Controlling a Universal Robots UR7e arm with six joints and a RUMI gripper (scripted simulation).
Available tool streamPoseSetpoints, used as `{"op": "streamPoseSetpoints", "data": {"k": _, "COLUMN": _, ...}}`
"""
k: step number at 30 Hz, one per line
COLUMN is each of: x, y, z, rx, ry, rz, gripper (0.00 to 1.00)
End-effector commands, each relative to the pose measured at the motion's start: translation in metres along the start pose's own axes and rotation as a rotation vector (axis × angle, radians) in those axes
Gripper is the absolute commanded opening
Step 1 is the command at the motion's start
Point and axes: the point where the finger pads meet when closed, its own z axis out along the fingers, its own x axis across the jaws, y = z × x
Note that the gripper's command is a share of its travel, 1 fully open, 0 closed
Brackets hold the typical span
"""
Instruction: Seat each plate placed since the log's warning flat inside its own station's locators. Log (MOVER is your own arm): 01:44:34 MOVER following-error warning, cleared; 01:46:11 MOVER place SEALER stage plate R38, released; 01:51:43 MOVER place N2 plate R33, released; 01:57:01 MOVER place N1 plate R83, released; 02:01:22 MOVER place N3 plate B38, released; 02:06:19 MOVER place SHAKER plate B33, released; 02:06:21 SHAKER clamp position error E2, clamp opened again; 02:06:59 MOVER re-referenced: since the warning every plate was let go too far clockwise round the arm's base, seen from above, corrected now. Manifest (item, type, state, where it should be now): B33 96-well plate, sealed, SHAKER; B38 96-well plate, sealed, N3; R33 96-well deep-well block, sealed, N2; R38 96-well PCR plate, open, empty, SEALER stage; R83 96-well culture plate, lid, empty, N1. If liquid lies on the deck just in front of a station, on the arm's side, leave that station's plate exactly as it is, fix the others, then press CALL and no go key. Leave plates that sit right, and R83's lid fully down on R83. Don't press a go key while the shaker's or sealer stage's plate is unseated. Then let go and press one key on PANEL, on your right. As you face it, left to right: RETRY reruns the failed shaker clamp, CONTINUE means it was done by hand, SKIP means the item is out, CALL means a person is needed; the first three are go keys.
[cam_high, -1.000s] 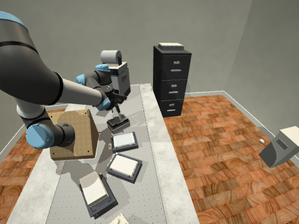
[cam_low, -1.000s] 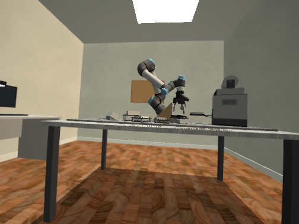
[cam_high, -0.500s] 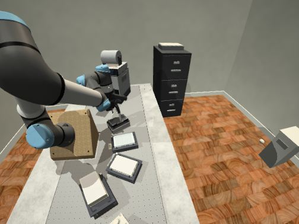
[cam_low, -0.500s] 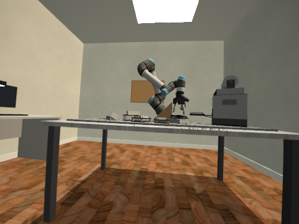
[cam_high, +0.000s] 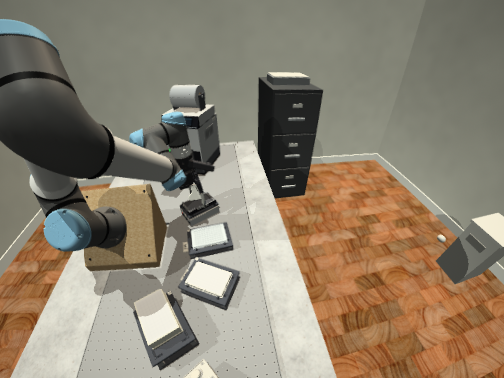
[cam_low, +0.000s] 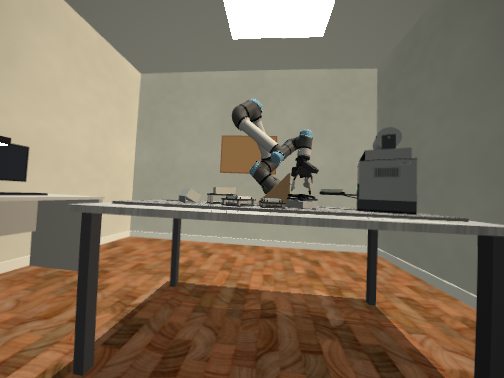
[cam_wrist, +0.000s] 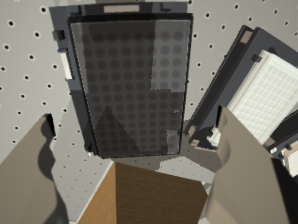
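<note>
My gripper (cam_high: 200, 196) hangs open and empty just above a dark plate (cam_high: 200, 209) with a grey film over its wells. The plate lies in a dark station frame, the first one in front of the sealer (cam_high: 200, 127). In the wrist view the plate (cam_wrist: 130, 85) fills the upper middle, and my gripper (cam_wrist: 136, 110) has one finger on each side of its near end, not touching it. I cannot tell whether it lies flat in its locators. A plate with white wells (cam_high: 210, 236) sits on the station beside it and also shows in the wrist view (cam_wrist: 265, 95), turned askew.
Two more stations hold a flat cream plate (cam_high: 209, 279) and a taller cream block (cam_high: 157, 317), both askew. The arm's wooden pedestal (cam_high: 125, 225) stands left of the row. A black file cabinet (cam_high: 290, 135) stands beyond the table. The sealer also shows in the side view (cam_low: 387, 180).
</note>
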Motion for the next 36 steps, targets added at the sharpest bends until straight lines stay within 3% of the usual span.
{"op": "streamPoseSetpoints", "data": {"k": 1, "x": 0.0001, "y": -0.0003, "z": 0.0037, "rx": 0.001, "ry": 0.0, "rz": 0.0, "gripper": 0.82}}
{"op": "streamPoseSetpoints", "data": {"k": 19, "x": 0.0001, "y": -0.0003, "z": 0.0071, "rx": 0.001, "ry": 0.0, "rz": 0.0, "gripper": 0.82}}
{"op": "streamPoseSetpoints", "data": {"k": 20, "x": 0.0001, "y": -0.0003, "z": 0.0071, "rx": 0.001, "ry": 0.0, "rz": 0.0, "gripper": 0.0}}
{"op": "streamPoseSetpoints", "data": {"k": 36, "x": 0.0001, "y": -0.0004, "z": 0.007, "rx": 0.001, "ry": 0.0, "rz": 0.0, "gripper": 0.0}}
